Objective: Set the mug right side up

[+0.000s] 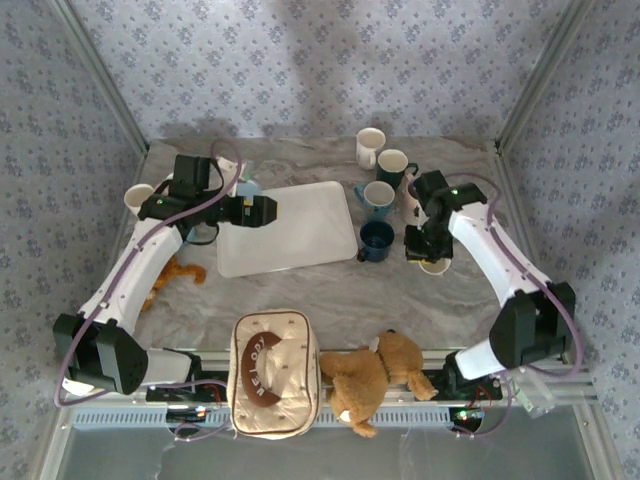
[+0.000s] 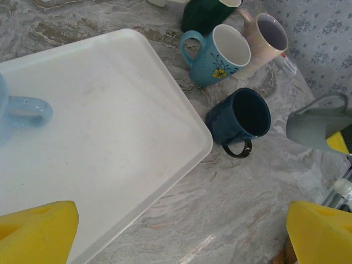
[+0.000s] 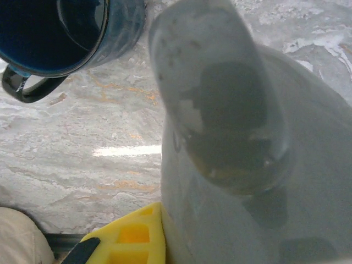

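**Turning Under Way, Mug Not Yet Standing**

Clamping the pale grey ceramic mug (image 2: 313, 125) in the narrowly closed right gripper (image 1: 428, 246), near the dark blue glazed mug (image 2: 245, 118), lying tilted on its side. Seemingly mid-turn, with standing it on its base left to do. Hanging the left gripper (image 1: 266, 210) wide open over the white plastic tray (image 2: 110, 137). Working on a marbled grey-beige surface (image 2: 236, 203), between blue-flowered wallpapered walls (image 1: 320, 60).

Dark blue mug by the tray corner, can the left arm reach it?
Probably yes. The left gripper hangs open over the white tray, and the dark blue mug stands clear just past its corner, though the right gripper, shut on a grey mug, is nearby.
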